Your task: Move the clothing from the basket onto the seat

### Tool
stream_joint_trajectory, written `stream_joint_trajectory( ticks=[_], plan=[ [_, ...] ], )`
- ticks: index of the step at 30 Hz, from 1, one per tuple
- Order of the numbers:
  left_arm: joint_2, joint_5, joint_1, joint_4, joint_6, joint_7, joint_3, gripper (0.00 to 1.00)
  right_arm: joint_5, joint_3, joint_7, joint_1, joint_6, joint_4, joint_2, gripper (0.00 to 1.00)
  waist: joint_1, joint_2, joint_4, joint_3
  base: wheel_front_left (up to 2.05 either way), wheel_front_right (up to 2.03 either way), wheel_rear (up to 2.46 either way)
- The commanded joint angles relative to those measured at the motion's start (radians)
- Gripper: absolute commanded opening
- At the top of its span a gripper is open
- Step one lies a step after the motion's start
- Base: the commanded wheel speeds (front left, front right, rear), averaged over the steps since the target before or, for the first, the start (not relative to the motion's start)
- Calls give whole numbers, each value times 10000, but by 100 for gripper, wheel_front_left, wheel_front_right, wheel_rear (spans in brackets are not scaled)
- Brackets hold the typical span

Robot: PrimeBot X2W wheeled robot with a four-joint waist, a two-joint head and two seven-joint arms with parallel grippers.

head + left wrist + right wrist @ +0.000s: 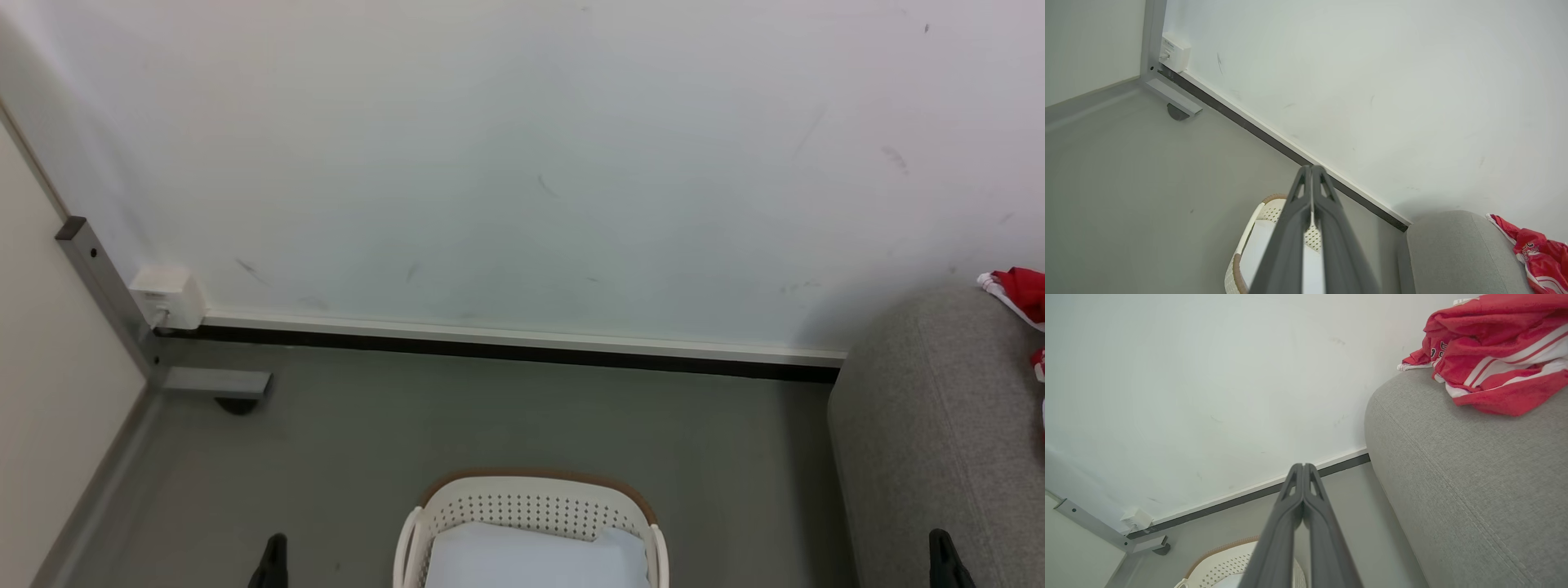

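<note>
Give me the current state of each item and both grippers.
Red sports garments with white stripes: heaped on the light grey woven-fabric sofa.
Sofa: bearing that heap.
White perforated plastic basket with brown rim: upright, no garments visible inside.
Pale liner sheet: lying in the basket.
Left gripper: shut, empty.
Right gripper: shut, empty.

We see bright, diffuse light in all views. A faint shadow darkens the wall (pixel 849 314) at the frame's lower right, beside the seat (pixel 922 425). Detail looks sharp; wrist views stretch mildly toward their corners.
</note>
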Motion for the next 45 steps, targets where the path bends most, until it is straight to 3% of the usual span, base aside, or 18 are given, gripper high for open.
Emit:
stream_joint_trajectory(
  ticks=[1,23,45],
  plan=[
    [31,-537,-301,-180,-41,109,77,0,514,-21,105,-307,-5,-156,-99,0,-1,0,-11,11,0,0,0],
    [-19,-3487,-669,-397,-128,903,345,0,3658,-43,896,-811,-9,-176,-132,0,-1,0,-136,137,0,0,0],
    [-58,-5726,-948,-552,-197,1526,564,0,6077,-63,1507,-1212,-13,-184,-155,0,-1,0,-255,258,0,0,0]
  ],
)
